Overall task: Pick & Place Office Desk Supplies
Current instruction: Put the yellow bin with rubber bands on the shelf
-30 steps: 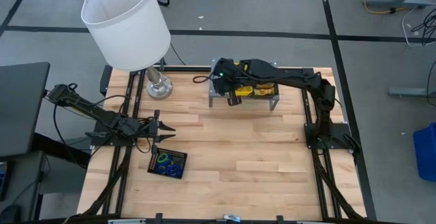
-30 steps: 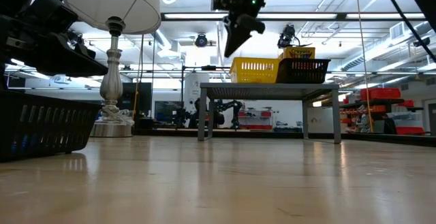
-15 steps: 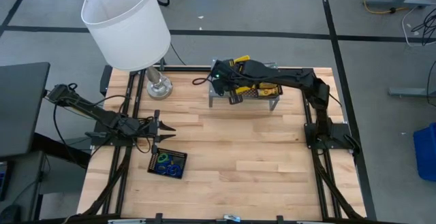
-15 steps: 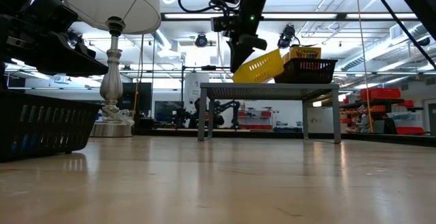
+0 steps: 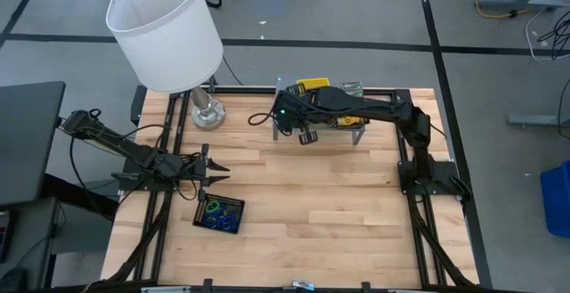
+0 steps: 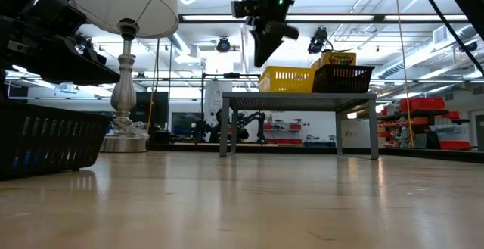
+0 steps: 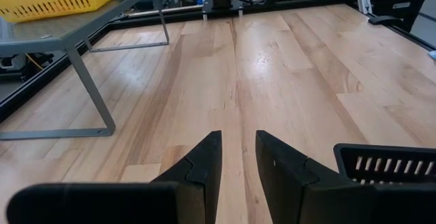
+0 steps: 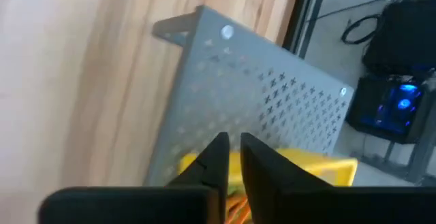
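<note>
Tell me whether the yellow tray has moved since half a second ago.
Yes. The yellow tray was tilted up off the grey shelf; now it sits level on it, beside the black tray.

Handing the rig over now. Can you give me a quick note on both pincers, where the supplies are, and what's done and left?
Left pincer: slightly open, empty, low over the table beside the band tray.
Right pincer: barely parted, empty, above the shelf's end by the yellow tray.
Done: yellow tray and mesh tray with crayon box sit flat on the shelf.
Left: probably the band tray, not yet picked.
</note>
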Robot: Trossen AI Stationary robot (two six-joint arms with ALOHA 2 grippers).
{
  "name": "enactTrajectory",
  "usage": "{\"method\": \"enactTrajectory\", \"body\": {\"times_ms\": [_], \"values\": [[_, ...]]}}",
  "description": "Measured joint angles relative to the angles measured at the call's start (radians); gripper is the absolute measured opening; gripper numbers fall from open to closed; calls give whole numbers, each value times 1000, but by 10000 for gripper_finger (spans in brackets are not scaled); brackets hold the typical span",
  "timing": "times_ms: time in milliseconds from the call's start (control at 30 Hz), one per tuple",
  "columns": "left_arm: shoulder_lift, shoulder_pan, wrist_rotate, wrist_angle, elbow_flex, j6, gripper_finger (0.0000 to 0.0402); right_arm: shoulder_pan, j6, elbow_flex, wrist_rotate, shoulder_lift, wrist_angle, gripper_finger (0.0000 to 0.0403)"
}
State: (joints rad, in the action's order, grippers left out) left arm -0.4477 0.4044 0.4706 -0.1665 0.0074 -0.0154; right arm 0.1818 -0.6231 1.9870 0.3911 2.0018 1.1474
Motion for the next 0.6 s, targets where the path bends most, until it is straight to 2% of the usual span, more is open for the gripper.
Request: {"method": "enactTrajectory", "body": {"times_ms": [167, 333, 467, 600], "values": [[0, 0, 0, 12, 0, 1, 99, -34, 115, 83, -9, -1, 206, 90], [0, 0, 0, 18, 0, 4, 99, -21, 213, 128, -95, -1, 385, 151], [0, 0, 0, 18, 0, 4, 99, 21, 224, 133, -115, -1, 423, 183], [0, 0, 0, 21, 0, 6, 99, 70, 200, 133, -122, 0, 422, 191]]}}
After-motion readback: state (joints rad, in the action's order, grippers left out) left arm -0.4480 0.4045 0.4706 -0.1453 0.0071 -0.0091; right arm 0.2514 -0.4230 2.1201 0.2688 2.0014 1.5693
